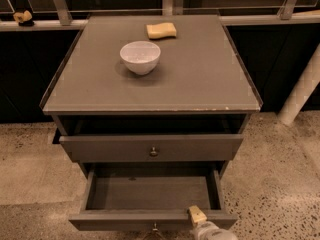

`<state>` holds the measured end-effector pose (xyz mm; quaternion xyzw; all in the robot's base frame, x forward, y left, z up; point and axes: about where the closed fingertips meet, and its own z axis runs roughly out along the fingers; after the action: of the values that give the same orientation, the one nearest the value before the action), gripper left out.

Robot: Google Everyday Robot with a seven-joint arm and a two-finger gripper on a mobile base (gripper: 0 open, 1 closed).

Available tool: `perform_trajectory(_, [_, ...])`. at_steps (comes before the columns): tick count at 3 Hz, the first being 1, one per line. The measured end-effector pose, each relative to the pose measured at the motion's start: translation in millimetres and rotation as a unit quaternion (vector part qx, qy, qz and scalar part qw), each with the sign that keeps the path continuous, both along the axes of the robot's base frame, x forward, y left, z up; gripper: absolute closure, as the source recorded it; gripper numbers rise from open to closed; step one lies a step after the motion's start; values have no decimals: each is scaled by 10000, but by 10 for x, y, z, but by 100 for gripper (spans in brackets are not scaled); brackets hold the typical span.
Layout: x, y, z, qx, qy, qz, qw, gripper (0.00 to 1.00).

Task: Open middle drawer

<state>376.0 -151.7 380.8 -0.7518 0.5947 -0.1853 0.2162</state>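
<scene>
The grey cabinet (150,91) stands in the middle of the camera view. Its middle drawer (150,194) is pulled far out, and its inside looks empty. Its small knob (154,227) shows at the bottom edge of the view. The top drawer (150,146) above it stands slightly out, with its own round knob (153,151). The lowest drawer is hidden. My gripper (197,216) is at the right part of the middle drawer's front rim, with its tan tip on the rim and its white body just below.
A white bowl (140,57) and a yellow sponge (161,30) sit on the cabinet top. A white post (300,91) stands at the right. A railing (270,18) with dark panels runs behind. The floor (280,174) is speckled.
</scene>
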Motion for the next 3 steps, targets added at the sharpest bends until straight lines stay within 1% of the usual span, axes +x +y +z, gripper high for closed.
perform_trajectory(1, [0,0,0,0,0,0,10000,81])
perform_trajectory(3, [0,0,0,0,0,0,10000,35])
